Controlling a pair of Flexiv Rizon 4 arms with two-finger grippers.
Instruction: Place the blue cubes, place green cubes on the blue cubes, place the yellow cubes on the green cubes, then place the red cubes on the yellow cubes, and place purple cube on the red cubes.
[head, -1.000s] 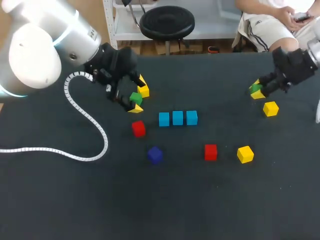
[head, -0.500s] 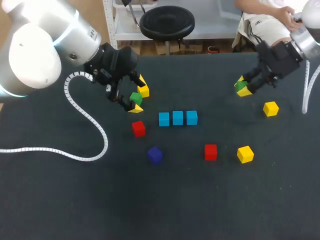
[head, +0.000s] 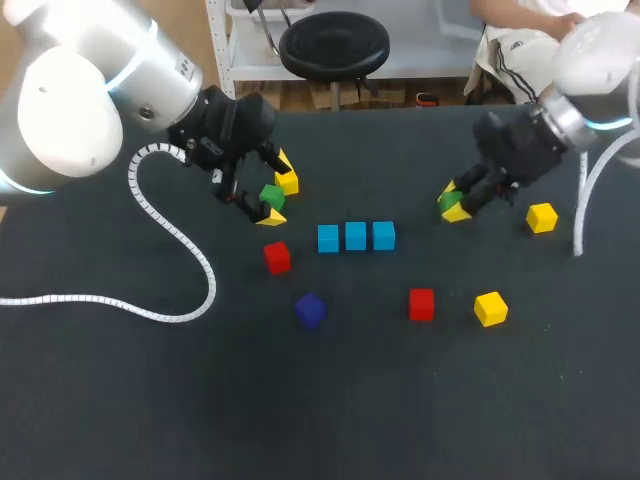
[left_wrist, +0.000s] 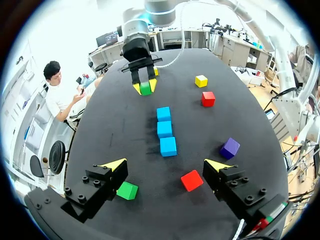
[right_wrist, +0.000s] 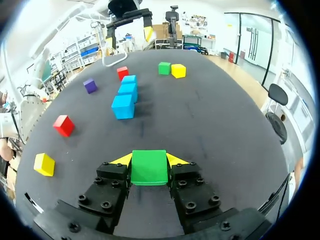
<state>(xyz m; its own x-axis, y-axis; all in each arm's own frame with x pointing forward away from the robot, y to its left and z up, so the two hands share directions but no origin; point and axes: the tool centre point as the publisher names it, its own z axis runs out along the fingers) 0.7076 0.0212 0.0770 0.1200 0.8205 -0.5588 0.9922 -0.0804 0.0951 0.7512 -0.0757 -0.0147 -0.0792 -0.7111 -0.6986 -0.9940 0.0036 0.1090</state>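
- Tabletop (head: 400, 400): we see a flat, matte surface of a dark, near-black colour that fills most of the head view. Its far edge runs straight across the upper part of that view. In both wrist views the same dark surface spreads wide, and small soft shadows lie on it here and there.
- Hose (head: 211, 283): we note a white ribbed hose lying on the left part of the tabletop. Seen from above, it snakes toward the near side in a loose curve, turns back in a rounded loop, then runs almost straight out of the view at its left side.
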